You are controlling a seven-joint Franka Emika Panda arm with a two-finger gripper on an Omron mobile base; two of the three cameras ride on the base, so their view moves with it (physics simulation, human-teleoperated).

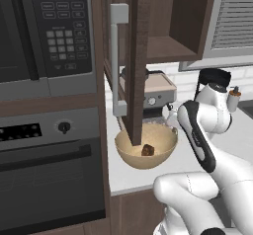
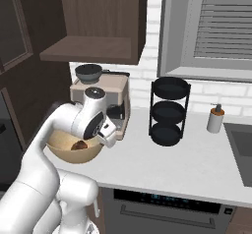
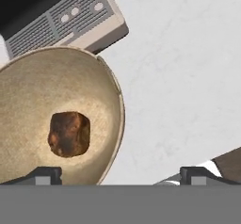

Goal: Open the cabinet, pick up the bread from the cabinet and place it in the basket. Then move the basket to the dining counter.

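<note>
The tan woven basket (image 1: 129,151) (image 2: 61,149) (image 3: 28,100) stands on the white counter in front of the coffee machine. The small brown bread (image 1: 147,150) (image 2: 78,145) (image 3: 69,134) lies on its bottom. My gripper (image 3: 121,175) (image 2: 109,139) hangs open over the basket's right rim, one fingertip (image 3: 47,175) above the inside and the other above bare counter. Nothing is between the fingers. The dark brown cabinet (image 1: 170,46) (image 2: 88,46) is open, and its door (image 1: 139,56) with the grey bar handle (image 1: 117,61) juts out edge-on over the basket. The dining counter is out of view.
A beige coffee machine (image 1: 157,93) (image 2: 110,88) sits right behind the basket. A black three-tier rack (image 2: 169,111), a soap dispenser (image 2: 215,119) and a sink (image 2: 241,147) lie to the right. The microwave (image 1: 44,31) and oven (image 1: 49,175) wall off the left.
</note>
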